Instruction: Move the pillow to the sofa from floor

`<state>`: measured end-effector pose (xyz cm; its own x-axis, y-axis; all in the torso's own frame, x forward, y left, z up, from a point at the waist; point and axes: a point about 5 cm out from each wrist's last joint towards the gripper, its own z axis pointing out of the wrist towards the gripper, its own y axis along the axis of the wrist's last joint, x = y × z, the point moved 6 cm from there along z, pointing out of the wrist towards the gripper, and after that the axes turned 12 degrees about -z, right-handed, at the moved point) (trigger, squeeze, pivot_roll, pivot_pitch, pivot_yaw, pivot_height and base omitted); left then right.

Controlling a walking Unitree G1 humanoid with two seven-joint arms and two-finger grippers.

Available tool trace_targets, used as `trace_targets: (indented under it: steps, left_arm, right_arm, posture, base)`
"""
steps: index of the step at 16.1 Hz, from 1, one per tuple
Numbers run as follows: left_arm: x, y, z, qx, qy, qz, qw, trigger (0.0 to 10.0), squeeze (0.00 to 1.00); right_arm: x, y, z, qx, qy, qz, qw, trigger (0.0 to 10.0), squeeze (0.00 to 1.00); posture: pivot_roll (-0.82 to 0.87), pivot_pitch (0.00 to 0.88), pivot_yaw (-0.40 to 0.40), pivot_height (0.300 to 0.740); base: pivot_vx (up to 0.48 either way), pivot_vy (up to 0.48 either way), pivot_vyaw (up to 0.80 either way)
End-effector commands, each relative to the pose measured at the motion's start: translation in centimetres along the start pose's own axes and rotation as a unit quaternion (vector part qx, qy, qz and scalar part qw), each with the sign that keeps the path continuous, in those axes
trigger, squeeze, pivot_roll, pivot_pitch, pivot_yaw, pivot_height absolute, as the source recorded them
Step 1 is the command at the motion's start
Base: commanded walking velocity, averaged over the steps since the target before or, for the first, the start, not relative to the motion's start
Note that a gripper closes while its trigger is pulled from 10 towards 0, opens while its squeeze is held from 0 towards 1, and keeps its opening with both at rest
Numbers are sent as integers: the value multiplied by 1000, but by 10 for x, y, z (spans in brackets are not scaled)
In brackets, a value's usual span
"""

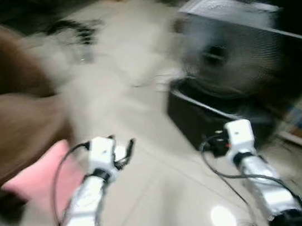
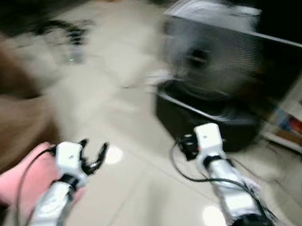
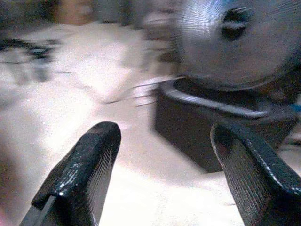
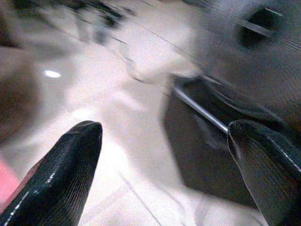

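Left claw (image 1: 123,150) and right claw (image 4: 164,155) both gape empty above the floor (image 1: 169,200), pink pillow (image 1: 42,179) lying low beside the brown sofa (image 1: 7,127), fan (image 1: 227,52) ahead, views blurred.

Frame blurred. My left gripper (image 1: 127,151) up over pale floor (image 1: 137,92), fingers apart, holding nothing. Pink pillow (image 1: 39,179) on floor just beside my left arm, against brown sofa (image 1: 7,127). Fan (image 1: 227,52) on black box (image 1: 202,117) ahead-right.
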<state>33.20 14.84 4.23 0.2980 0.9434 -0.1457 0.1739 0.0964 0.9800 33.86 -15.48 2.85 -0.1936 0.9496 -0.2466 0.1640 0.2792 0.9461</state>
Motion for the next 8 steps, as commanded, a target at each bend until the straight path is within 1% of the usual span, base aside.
trace_targets:
  steps: [1,8]
  left_arm:
    - [-8,1,3,-6,-8,-4,1000,10000,0]
    - [-8,2,3,-7,-9,-4,1000,10000,0]
  right_arm:
    - [-8,-7,-4,10,-6,-5,1000,10000,102]
    - [-8,-8,-5,13,-4,-5,1000,10000,102]
  posture:
    - [-39,49,-110,740]
    - [-39,51,-109,740]
  base:
    - [0,0,619]
    - [0,0,620]
